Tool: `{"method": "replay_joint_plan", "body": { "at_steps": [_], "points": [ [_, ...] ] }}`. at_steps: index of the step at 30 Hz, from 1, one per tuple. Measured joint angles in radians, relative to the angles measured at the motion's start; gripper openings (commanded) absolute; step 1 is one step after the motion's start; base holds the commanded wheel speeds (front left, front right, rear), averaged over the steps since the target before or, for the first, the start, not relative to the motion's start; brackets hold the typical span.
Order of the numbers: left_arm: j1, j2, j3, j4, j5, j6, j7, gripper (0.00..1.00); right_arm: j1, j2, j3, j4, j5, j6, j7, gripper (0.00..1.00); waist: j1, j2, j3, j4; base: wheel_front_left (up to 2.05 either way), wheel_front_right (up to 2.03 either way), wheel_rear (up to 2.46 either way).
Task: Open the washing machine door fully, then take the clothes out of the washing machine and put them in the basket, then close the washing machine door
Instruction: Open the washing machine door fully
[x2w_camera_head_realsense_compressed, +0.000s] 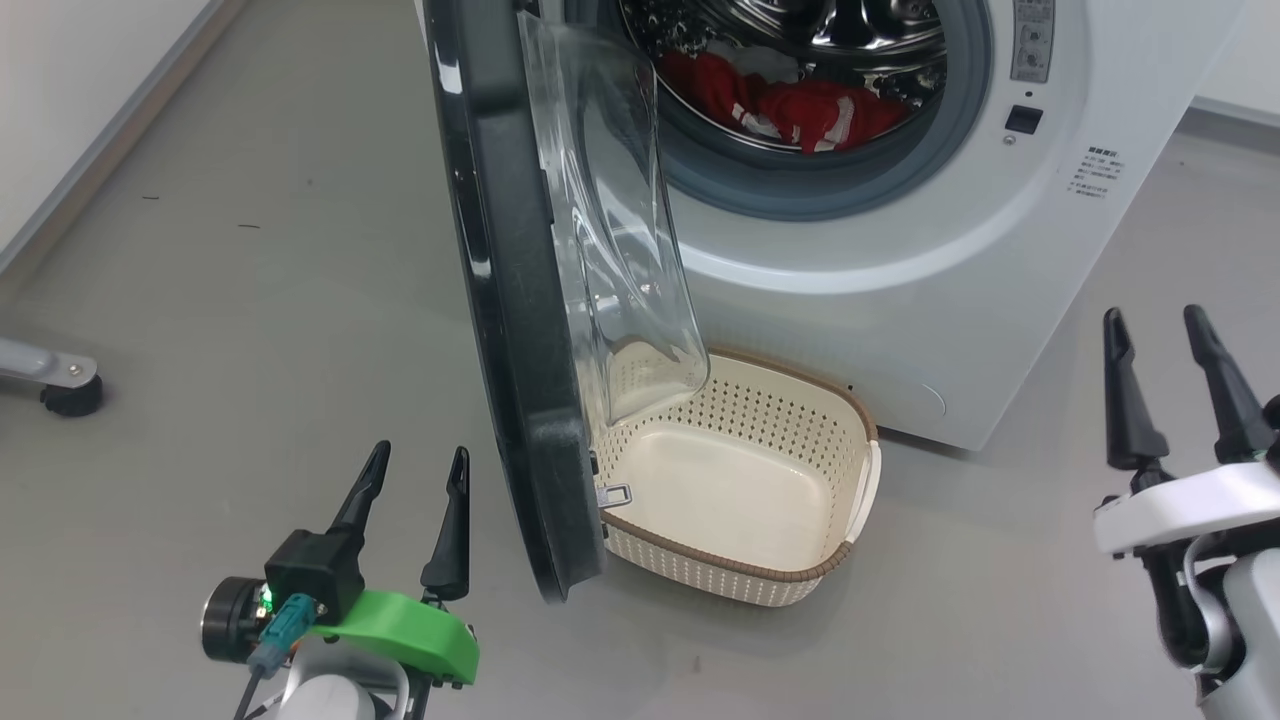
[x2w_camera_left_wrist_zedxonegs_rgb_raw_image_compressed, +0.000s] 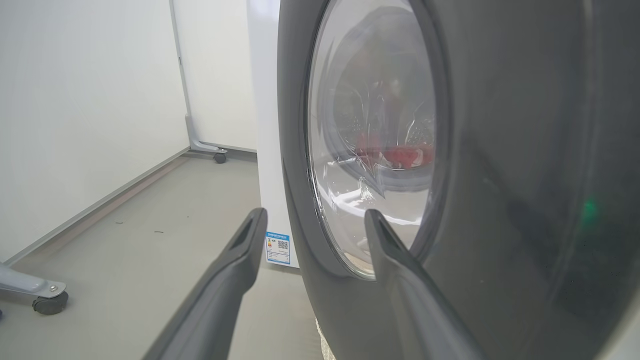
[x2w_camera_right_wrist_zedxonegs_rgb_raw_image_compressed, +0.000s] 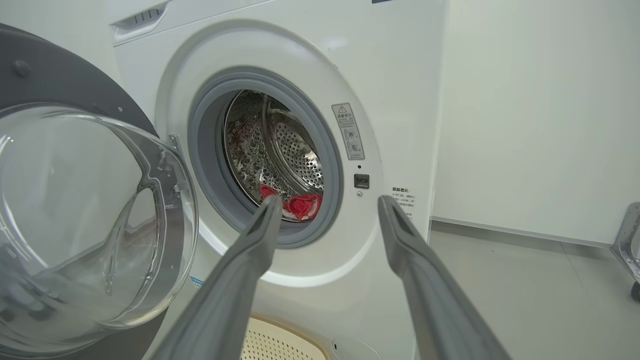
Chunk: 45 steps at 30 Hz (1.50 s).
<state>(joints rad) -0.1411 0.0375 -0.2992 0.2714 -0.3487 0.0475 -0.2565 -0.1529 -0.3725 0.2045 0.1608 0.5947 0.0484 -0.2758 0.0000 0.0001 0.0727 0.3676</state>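
The washing machine (x2w_camera_head_realsense_compressed: 900, 230) stands ahead with its round black-rimmed door (x2w_camera_head_realsense_compressed: 510, 330) swung out edge-on toward me, the glass bowl (x2w_camera_head_realsense_compressed: 620, 230) hanging over the basket. Red clothes (x2w_camera_head_realsense_compressed: 800, 105) lie in the steel drum, also visible as clothes (x2w_camera_right_wrist_zedxonegs_rgb_raw_image_compressed: 300, 206) past the grey ring. The cream basket (x2w_camera_head_realsense_compressed: 850, 470) sits on the floor below the opening, with nothing in it. My left gripper (x2w_camera_head_realsense_compressed: 418, 460) is open, low and just left of the door's outer face (x2w_camera_left_wrist_zedxonegs_rgb_raw_image_compressed: 500, 175). My right gripper (x2w_camera_head_realsense_compressed: 1160, 325) is open at the far right, pointing at the machine's front (x2w_camera_right_wrist_zedxonegs_rgb_raw_image_compressed: 400, 75).
A castor foot of a grey stand (x2w_camera_head_realsense_compressed: 60, 385) rests on the floor at left. A white wall (x2w_camera_head_realsense_compressed: 60, 120) runs along the left side. Grey floor (x2w_camera_head_realsense_compressed: 280, 300) lies open left of the door and to the machine's right (x2w_camera_right_wrist_zedxonegs_rgb_raw_image_compressed: 540, 290), where another metal frame (x2w_camera_right_wrist_zedxonegs_rgb_raw_image_compressed: 627, 240) stands.
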Motion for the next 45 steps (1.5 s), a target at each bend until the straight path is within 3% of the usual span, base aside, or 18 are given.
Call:
{"method": "replay_joint_plan", "body": {
  "at_steps": [4, 9, 25, 45],
  "points": [
    [0.007, 0.0, -0.004, 0.007, 0.0, -0.001, 0.0, 1.0, 0.029, 0.025, 0.021, 0.015, -0.061, -0.046, 0.009, 1.0, 0.0, 0.0, -0.013, 0.004, 0.0, 0.0, 0.0],
    [0.015, 0.001, -0.005, 0.007, 0.0, -0.008, 0.0, 1.0, 0.059, 0.097, 0.022, 0.01, -0.106, -0.078, 0.015, 1.0, 0.0, 0.0, -0.017, 0.009, 0.0, 0.0, 0.0],
    [0.019, 0.001, -0.008, 0.008, 0.0, -0.009, 0.0, 1.0, 0.106, 0.207, 0.058, 0.023, -0.203, -0.081, 0.016, 1.0, 0.0, 0.0, -0.015, 0.021, 0.0, 0.0, 0.0],
    [0.019, 0.001, -0.023, 0.007, -0.001, -0.009, 0.0, 1.0, 0.121, 0.248, 0.0, 0.043, -0.255, -0.064, 0.016, 1.0, 0.0, 0.0, -0.003, 0.036, 0.0, 0.0, 0.0]
  ]
}}
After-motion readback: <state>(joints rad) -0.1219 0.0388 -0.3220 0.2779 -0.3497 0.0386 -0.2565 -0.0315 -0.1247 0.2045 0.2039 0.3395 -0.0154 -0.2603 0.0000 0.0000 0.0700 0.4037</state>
